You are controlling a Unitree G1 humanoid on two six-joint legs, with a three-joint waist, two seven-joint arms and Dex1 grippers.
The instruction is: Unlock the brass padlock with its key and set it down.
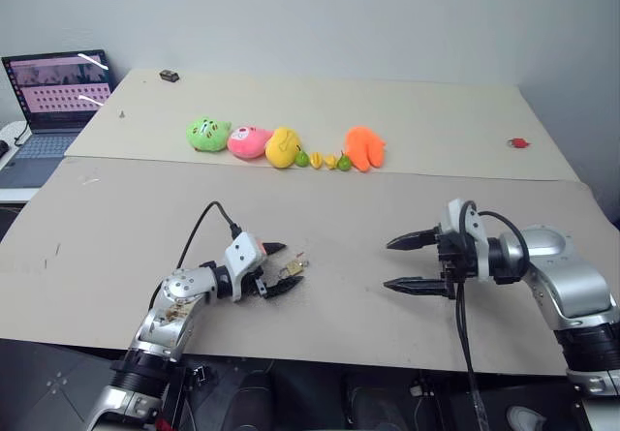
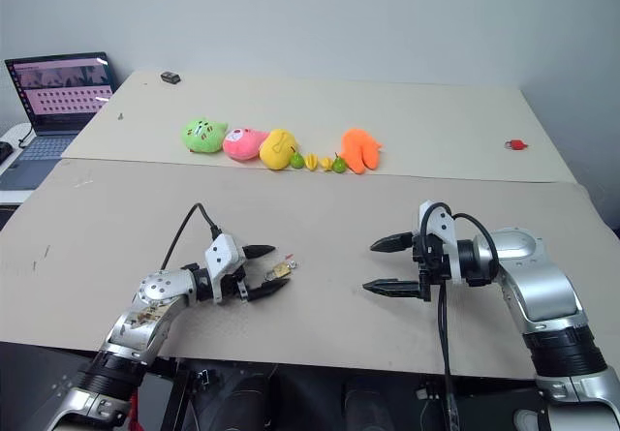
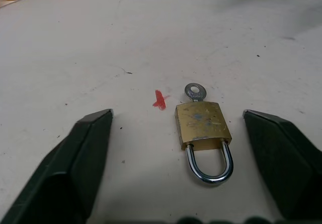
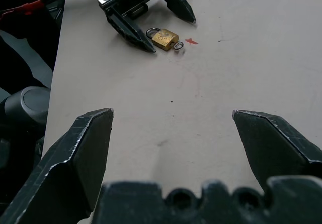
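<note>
My left claw [image 1: 278, 267] sits low on the worktop [image 1: 320, 208], fingers spread wide, nothing gripped. The brass padlock [image 3: 203, 125] lies flat on the worktop between those two fingers, touching neither. Its silvery shackle [image 3: 210, 163] points back toward my wrist and looks closed. The key [image 3: 194, 91] sticks out of the far end of the lock body, round head showing. A small red mark [image 3: 160, 99] is on the worktop just beside the key.

My right claw [image 1: 411, 262] hangs well apart on the right, fingers wide, empty, pointing across toward the left claw. Its wrist view looks over bare worktop at the padlock and the left claw's fingers on either side of it.

A row of plush toys [image 1: 281, 146] lies further back near the middle. A small red object [image 1: 518, 143] sits far right. A laptop [image 1: 53, 102] is open at far left, and a small dark thing [image 1: 170, 76] is near the back edge.
</note>
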